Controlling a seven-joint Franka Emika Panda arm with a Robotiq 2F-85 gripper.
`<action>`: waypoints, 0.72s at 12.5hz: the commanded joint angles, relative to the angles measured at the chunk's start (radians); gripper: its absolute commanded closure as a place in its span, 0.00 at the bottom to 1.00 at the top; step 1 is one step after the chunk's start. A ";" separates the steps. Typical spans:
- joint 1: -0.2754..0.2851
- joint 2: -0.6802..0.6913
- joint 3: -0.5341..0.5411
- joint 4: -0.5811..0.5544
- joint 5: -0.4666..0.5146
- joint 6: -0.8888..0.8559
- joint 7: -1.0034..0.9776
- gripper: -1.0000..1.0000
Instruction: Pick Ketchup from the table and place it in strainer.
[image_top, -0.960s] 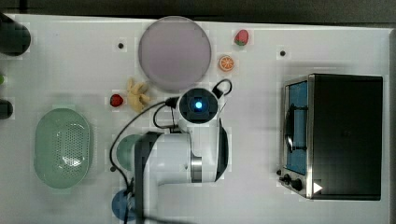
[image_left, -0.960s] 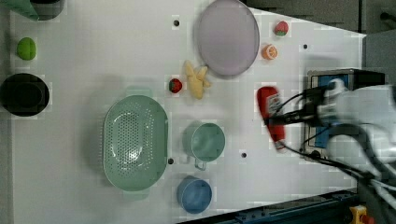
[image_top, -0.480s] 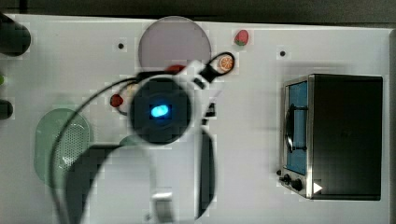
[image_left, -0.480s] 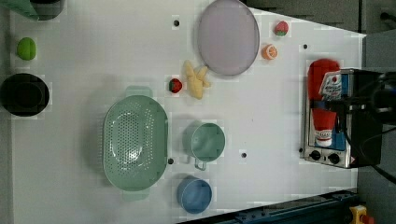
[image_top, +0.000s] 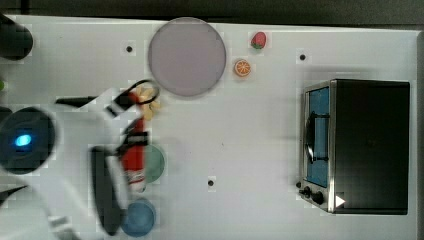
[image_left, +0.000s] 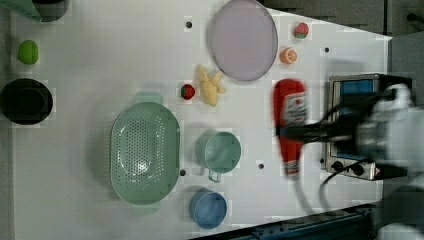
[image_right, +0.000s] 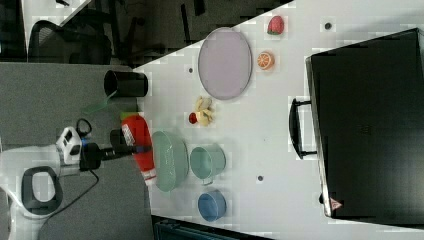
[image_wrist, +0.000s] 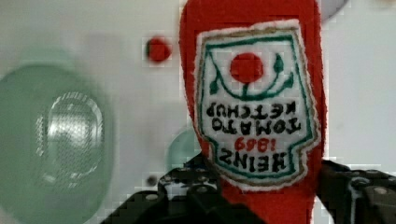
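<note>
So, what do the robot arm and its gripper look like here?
The arm has smooth white rounded shells with dark grey joints. Its black gripper has black fingers. Black cables loop beside the wrist, and a blue light glows on a round dark cap.

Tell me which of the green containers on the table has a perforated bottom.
The strainer, the large oval mint-green basket: its bottom is dotted with small holes. The round green cup on the left view's right of it is smaller, has a handle and a plain bottom.

Ketchup (image_wrist: 252, 107) is showing a fuzzy red cloth skin with an embroidered label. Strainer (image_left: 144, 152) is looking like matt, perforated mint plastic. Oven (image_top: 357, 145) is showing brushed metal trim around a dark matt casing.
</note>
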 joint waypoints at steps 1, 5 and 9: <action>0.028 0.020 0.085 0.003 0.006 0.010 0.247 0.39; 0.032 0.144 0.205 0.002 0.004 0.186 0.367 0.39; 0.059 0.301 0.255 0.002 -0.050 0.347 0.528 0.39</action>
